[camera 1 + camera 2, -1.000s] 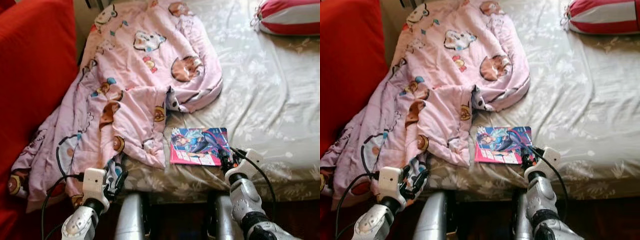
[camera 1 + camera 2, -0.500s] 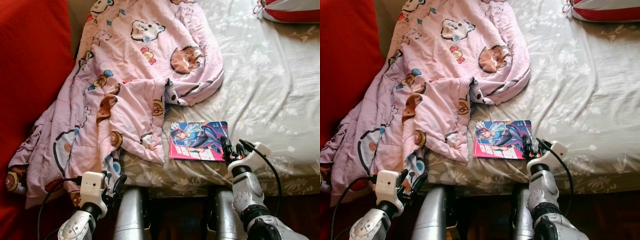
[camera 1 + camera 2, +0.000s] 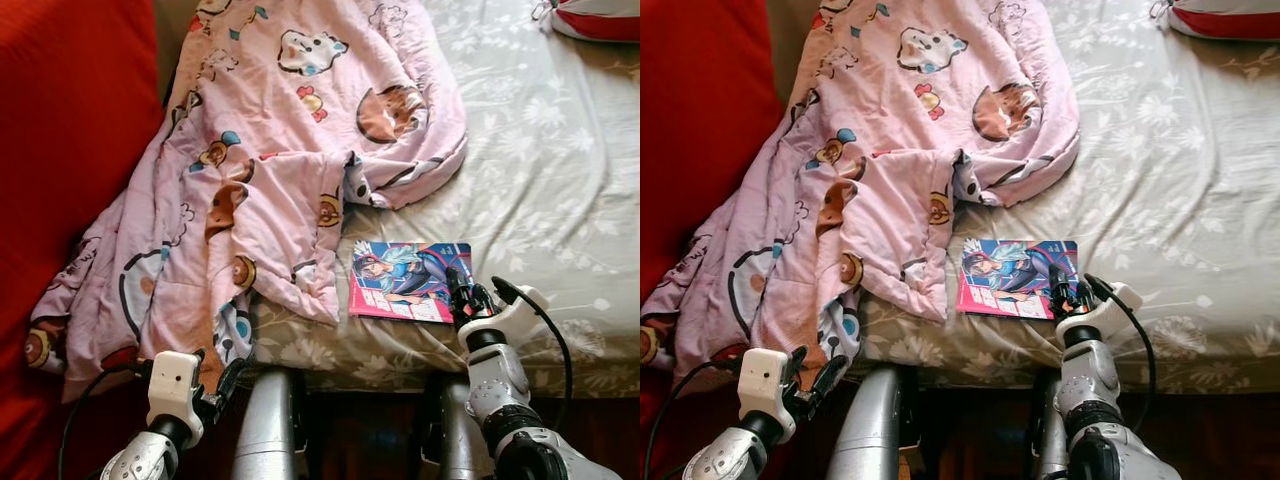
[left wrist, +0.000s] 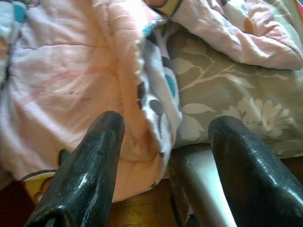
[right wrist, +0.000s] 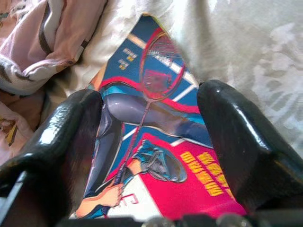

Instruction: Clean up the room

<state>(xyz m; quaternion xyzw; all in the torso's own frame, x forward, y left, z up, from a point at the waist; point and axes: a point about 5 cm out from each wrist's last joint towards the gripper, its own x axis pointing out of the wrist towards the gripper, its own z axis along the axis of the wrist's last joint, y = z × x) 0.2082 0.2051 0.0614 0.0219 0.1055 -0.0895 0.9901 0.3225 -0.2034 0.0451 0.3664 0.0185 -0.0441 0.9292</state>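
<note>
A colourful comic book (image 3: 408, 281) lies flat on the bed near its front edge. My right gripper (image 3: 461, 296) is at the book's near right corner, open, with its black fingers (image 5: 232, 127) either side of the cover (image 5: 156, 151). A pink cartoon-print blanket (image 3: 290, 160) sprawls over the bed's left half and hangs over the front edge. My left gripper (image 3: 222, 378) hovers low in front of that hanging corner (image 4: 94, 94), open and holding nothing.
The bed has a grey floral sheet (image 3: 560, 180). A red sofa or cushion (image 3: 70, 140) stands along the left. A red-and-white striped pillow (image 3: 600, 20) sits at the far right corner. My silver legs (image 3: 270, 430) are against the bed's front edge.
The camera has shifted, sliding the scene right and slightly up in view. My right gripper has edged forward onto the book's corner. The left gripper sits lower, below the blanket's edge.
</note>
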